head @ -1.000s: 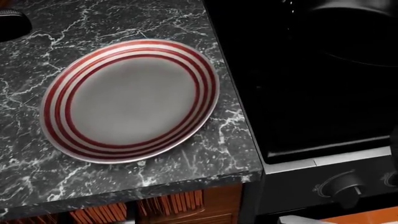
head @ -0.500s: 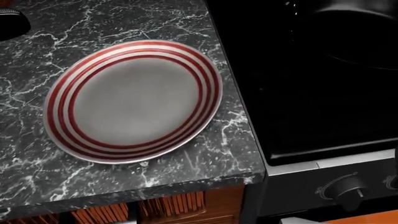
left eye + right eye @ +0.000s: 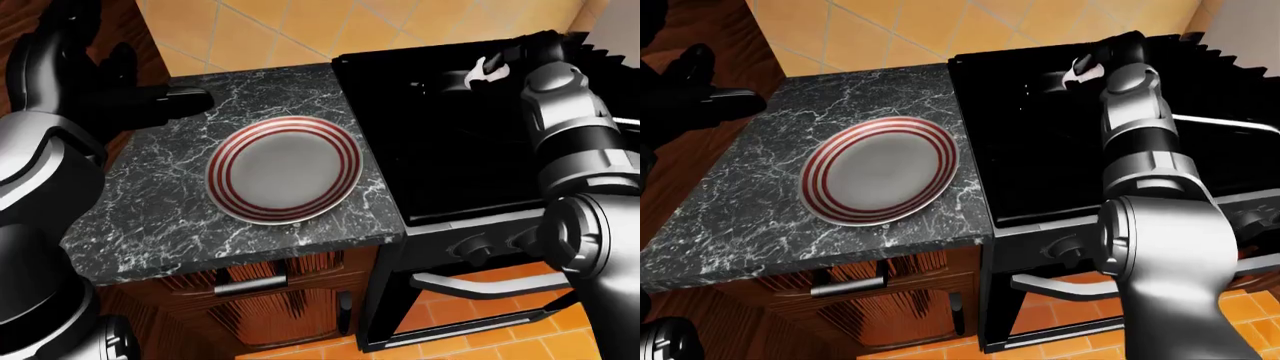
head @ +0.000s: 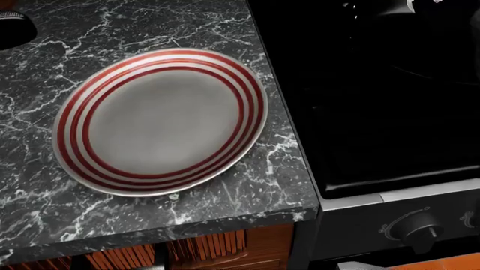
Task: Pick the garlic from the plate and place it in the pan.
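No garlic shows on your red-striped round plate; your right hand reaches over the black stove, grip unclear. Judge the drop next.

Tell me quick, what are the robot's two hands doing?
Left hand: over the counter's edge, holding nothing visible; open or closed cannot be told.
Right hand: above the stove; grip cannot be told.

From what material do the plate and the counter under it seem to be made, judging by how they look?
The plate looks like glazed ceramic: a smooth grey centre with red and pale rings round the rim and a soft sheen, though painted metal is possible. The counter looks like polished dark marble or a similar stone: black with irregular white veins and a faint gloss. As a simulator's render, both are only appearances.
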